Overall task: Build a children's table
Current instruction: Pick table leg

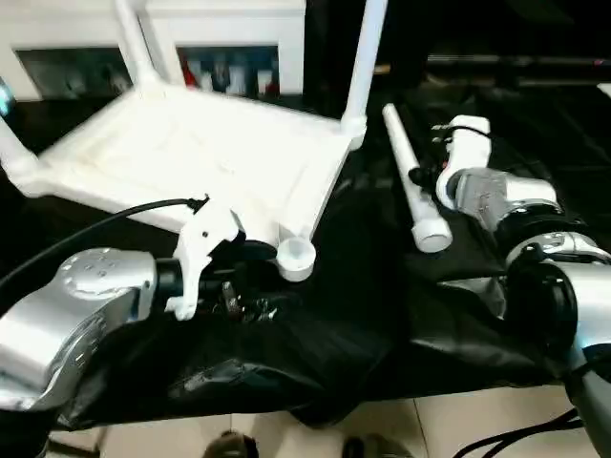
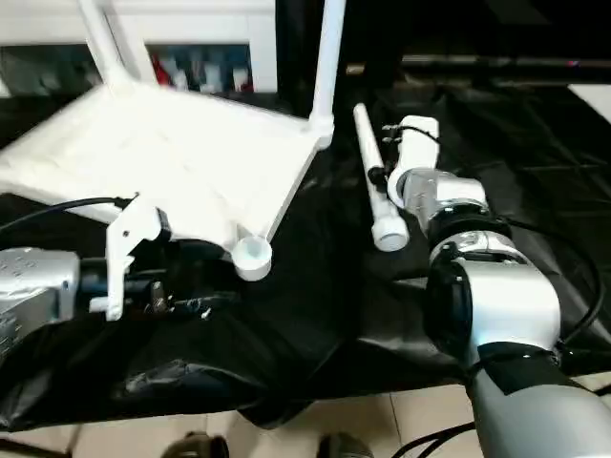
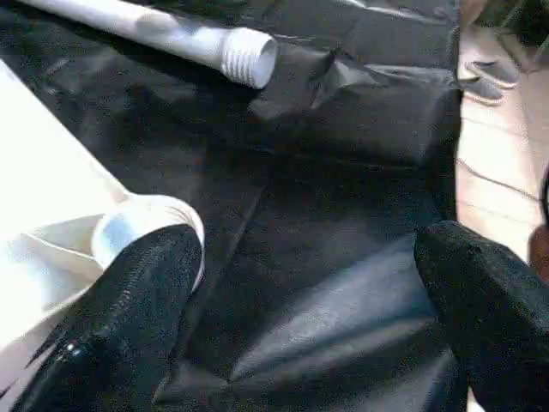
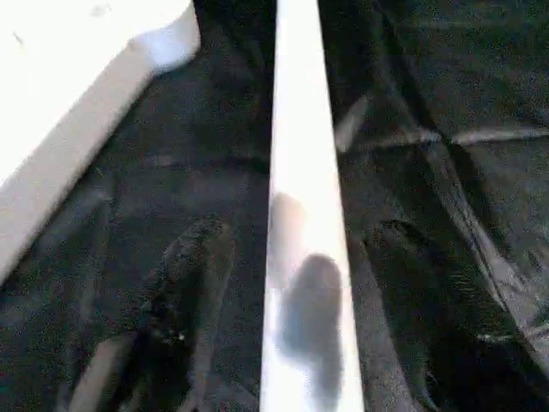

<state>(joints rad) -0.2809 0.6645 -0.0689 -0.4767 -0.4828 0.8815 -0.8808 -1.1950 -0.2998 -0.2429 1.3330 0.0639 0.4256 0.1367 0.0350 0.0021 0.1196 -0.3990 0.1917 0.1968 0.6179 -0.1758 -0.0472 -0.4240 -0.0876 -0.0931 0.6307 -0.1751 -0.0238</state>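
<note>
The white tabletop (image 1: pixel 191 143) lies upside down on a black cloth, ribbed underside up. Three legs stand in its corner sockets: one at the back right (image 1: pixel 366 57), one at the back left (image 1: pixel 134 43) and one at the far left (image 1: pixel 11 153). The near corner socket (image 1: pixel 296 258) has nothing in it. My left gripper (image 3: pixel 304 249) is open, one finger (image 3: pixel 129 318) right beside that socket. A loose leg (image 1: pixel 412 181) lies on the cloth to the right, threaded end (image 3: pixel 249 56) nearest me. My right gripper (image 4: pixel 294 232) straddles this leg, open, with its fingers (image 4: pixel 184 292) clear of the tube.
A white cabinet with glass doors (image 1: pixel 229 29) stands behind the tabletop. The black cloth (image 1: pixel 382 315) hangs crumpled over the front edge, with pale floor (image 1: pixel 430 420) below. A black cable (image 1: pixel 95 224) runs over my left forearm. Shoes (image 3: pixel 489 73) rest on the floor.
</note>
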